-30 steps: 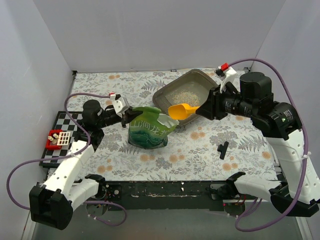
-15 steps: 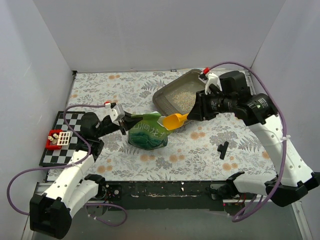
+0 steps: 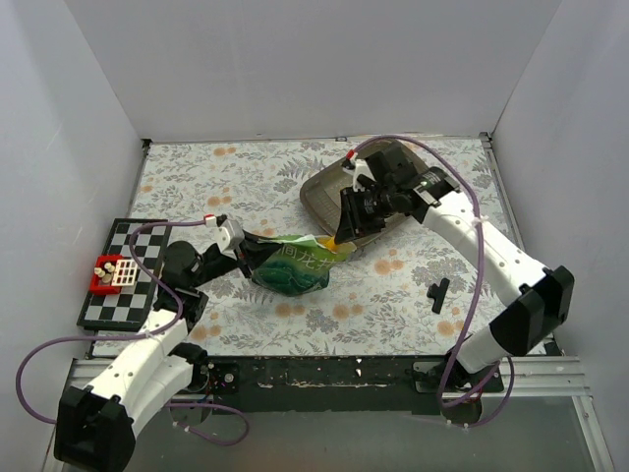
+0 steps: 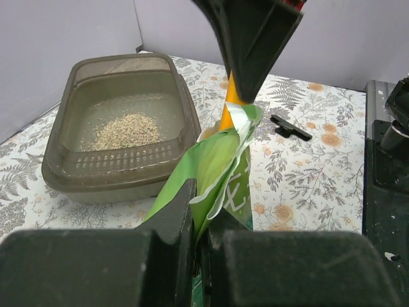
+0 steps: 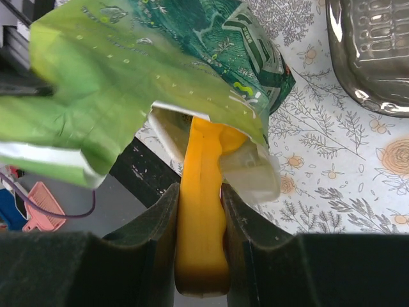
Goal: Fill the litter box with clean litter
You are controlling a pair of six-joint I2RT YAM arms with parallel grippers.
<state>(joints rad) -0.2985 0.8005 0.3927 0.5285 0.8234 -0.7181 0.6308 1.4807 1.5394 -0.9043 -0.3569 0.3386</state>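
Note:
The grey-brown litter box (image 3: 319, 192) stands at the back right, half hidden under my right arm. In the left wrist view its rim (image 4: 108, 169) shows, with a small heap of pale clean litter (image 4: 124, 130) on its floor. A green glossy bag (image 3: 290, 264) stands mid-table. My left gripper (image 3: 246, 251) is shut on the bag's top edge (image 4: 220, 160). My right gripper (image 3: 346, 221) is shut on the handle of a yellow-orange scoop (image 5: 201, 211). The scoop's bowl is down inside the bag's open mouth (image 5: 211, 128), hidden.
A black-and-white chequered board (image 3: 128, 265) lies at the left edge, with a red block and a small white grid (image 3: 113, 272) on it. A small black clip (image 3: 438, 293) lies right of the bag. White walls close in the left, back and right.
My right arm has swung left and down, carrying the scoop from beside the litter box into the bag's mouth. The left gripper has kept its hold on the bag and shifted slightly.

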